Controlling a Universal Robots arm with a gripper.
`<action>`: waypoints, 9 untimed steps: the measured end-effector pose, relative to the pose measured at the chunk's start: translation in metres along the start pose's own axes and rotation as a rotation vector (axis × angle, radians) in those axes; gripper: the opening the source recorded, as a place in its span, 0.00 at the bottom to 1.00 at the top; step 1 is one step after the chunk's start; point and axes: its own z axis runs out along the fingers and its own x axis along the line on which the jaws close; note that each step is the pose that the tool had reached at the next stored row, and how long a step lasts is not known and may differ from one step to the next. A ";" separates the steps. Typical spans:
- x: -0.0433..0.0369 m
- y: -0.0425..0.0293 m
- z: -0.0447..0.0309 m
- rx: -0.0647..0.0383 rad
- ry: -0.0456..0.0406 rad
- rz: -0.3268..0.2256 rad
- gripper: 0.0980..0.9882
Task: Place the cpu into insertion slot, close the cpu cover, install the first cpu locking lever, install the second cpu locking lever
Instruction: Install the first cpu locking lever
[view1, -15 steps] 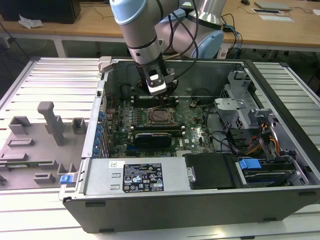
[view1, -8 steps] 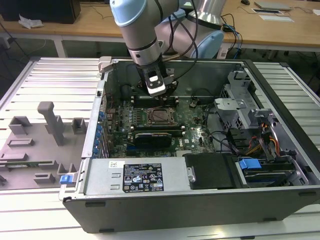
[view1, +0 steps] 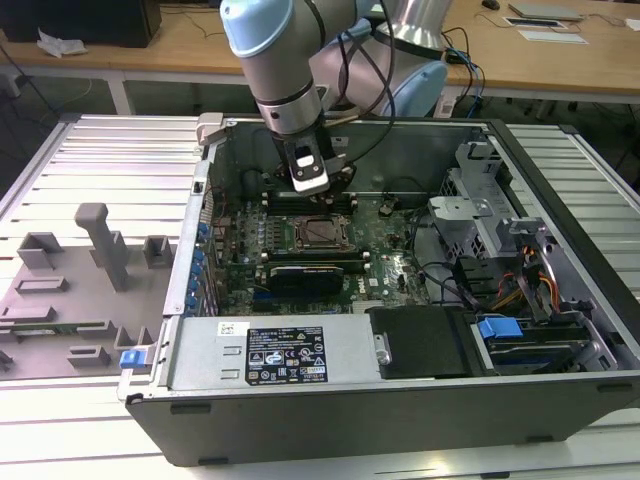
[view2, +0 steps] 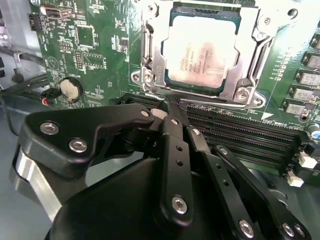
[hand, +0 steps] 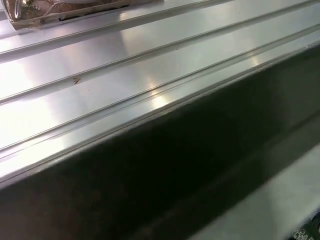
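The cpu (view2: 200, 45) lies silver face up in the insertion slot, whose dark frame (view2: 171, 30) shows around its edge. The cpu cover (view2: 248, 75), a silver frame, lies down flat over the chip's rim. A thin wire locking lever (view2: 220, 106) runs along the socket edge nearest the gripper. My gripper (view2: 167, 106) has its black fingers (view2: 175, 135) drawn together, the tips at that socket edge beside the lever's end. In the exterior view the gripper (view1: 323, 193) hangs inside the open computer case just behind the socket (view1: 318, 232).
Long black memory slots (view2: 240, 135) lie between the gripper and the socket. A coin battery (view2: 70, 89) sits on the green board. The case walls (view1: 330, 370) surround the board; drive bays and cables (view1: 510, 270) stand at the exterior view's right. A grey fixture (view1: 95, 250) rests on the ribbed table (hand: 125, 75).
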 end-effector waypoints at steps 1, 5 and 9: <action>0.0001 -0.0001 0.0004 0.001 -0.0007 0.003 0.01; 0.0007 -0.0006 0.0025 0.002 -0.0016 0.017 0.01; -0.0005 0.0001 0.0037 -0.007 0.0025 0.020 0.01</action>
